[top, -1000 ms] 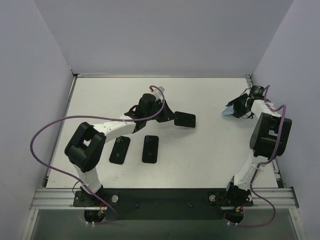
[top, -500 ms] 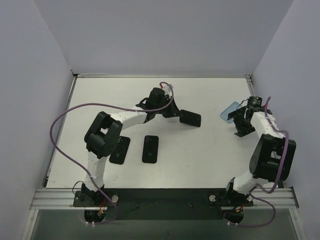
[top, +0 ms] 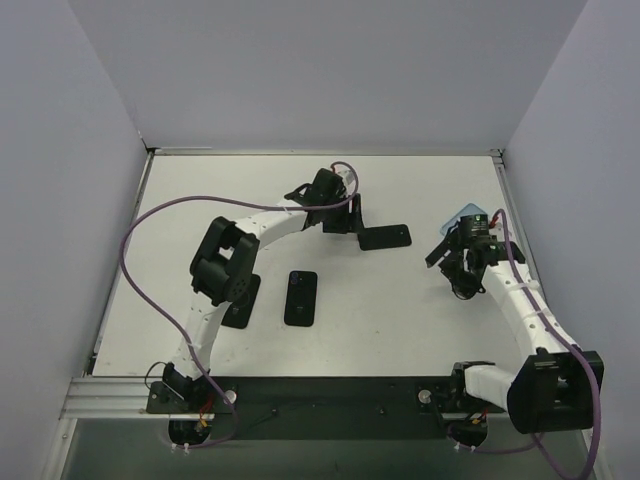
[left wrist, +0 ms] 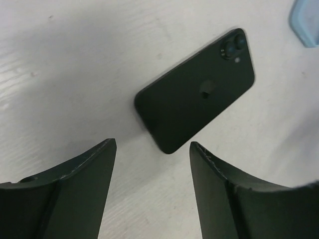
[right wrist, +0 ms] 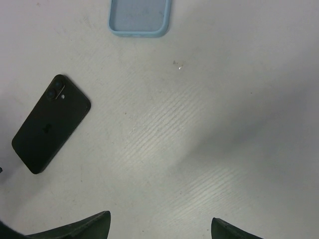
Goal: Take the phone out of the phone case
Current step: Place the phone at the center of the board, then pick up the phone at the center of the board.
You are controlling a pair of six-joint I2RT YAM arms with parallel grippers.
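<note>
A black phone [left wrist: 197,92] lies bare, back up, on the white table, and shows as well in the top view [top: 384,237] and the right wrist view [right wrist: 50,124]. My left gripper [left wrist: 152,149] stands open just short of the phone's near corner, with nothing between its fingers; in the top view the left gripper [top: 352,218] is just left of the phone. The light blue phone case [right wrist: 139,17] lies empty, hollow side up, further right [top: 468,214]. My right gripper [right wrist: 159,221] is open over bare table, near side of the case [top: 450,262].
Two more black phones lie at the middle left: one [top: 301,297] in full view, the other [top: 240,302] partly under my left arm. The table's walls stand at the back and both sides.
My left gripper carried the black phone rightward, opened and let it lie on the table. My right gripper let go of the blue case, then swung left and nearer.
</note>
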